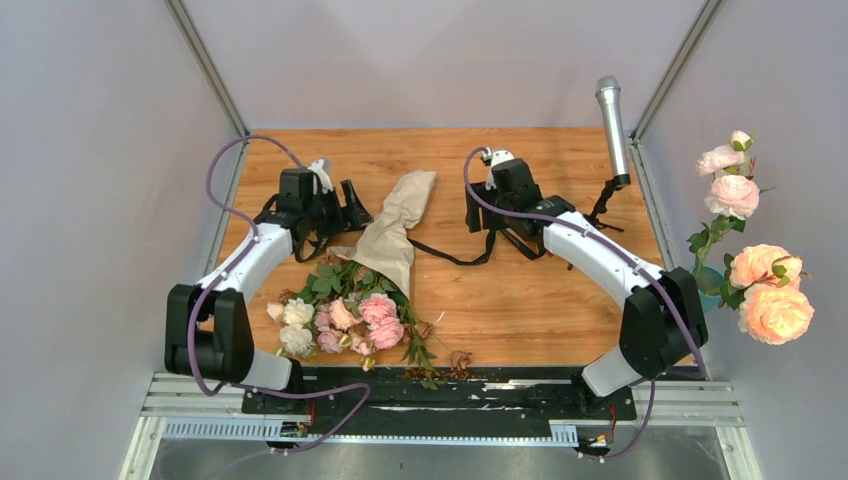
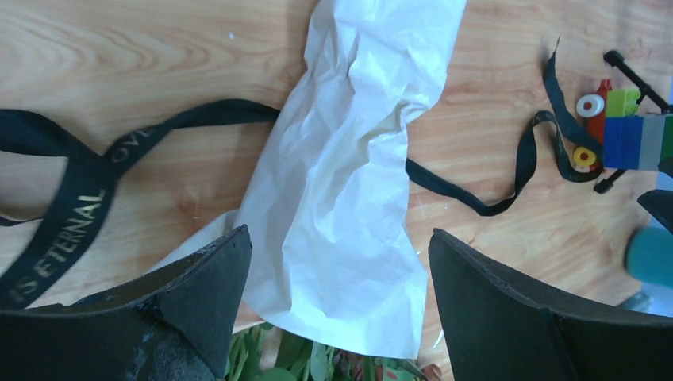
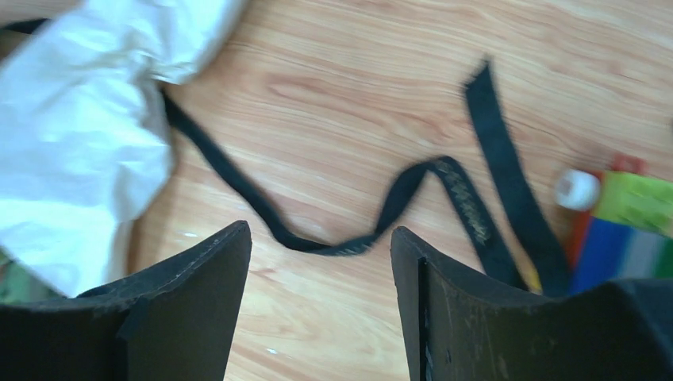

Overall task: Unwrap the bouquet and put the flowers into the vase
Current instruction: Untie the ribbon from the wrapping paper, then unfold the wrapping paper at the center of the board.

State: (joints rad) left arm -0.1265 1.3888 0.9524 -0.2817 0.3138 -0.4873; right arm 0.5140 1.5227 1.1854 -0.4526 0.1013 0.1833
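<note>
The bouquet lies left of the middle of the table. Its tan kraft paper [image 1: 395, 225] [image 2: 349, 198] is loose around the stems. The flowers [image 1: 345, 315], small pink and cream roses, fan out toward the near edge. The black ribbon [image 1: 452, 258] [image 2: 87, 198] [image 3: 373, 222] lies untied on the wood. My left gripper [image 1: 355, 205] [image 2: 339, 234] is open and hovers over the paper's lower end. My right gripper [image 1: 472, 215] [image 3: 319, 230] is partly open above the ribbon. The teal vase [image 1: 711, 281] [image 2: 652, 255] stands at the right edge, mostly hidden.
A silver microphone [image 1: 612, 120] on a black stand rises at the back right. Large peach-orange roses [image 1: 775, 300] stand beyond the table's right edge by the vase. Coloured toy blocks [image 2: 627, 135] [image 3: 631, 222] lie near the ribbon's end. Dried bits [image 1: 455, 362] litter the near edge.
</note>
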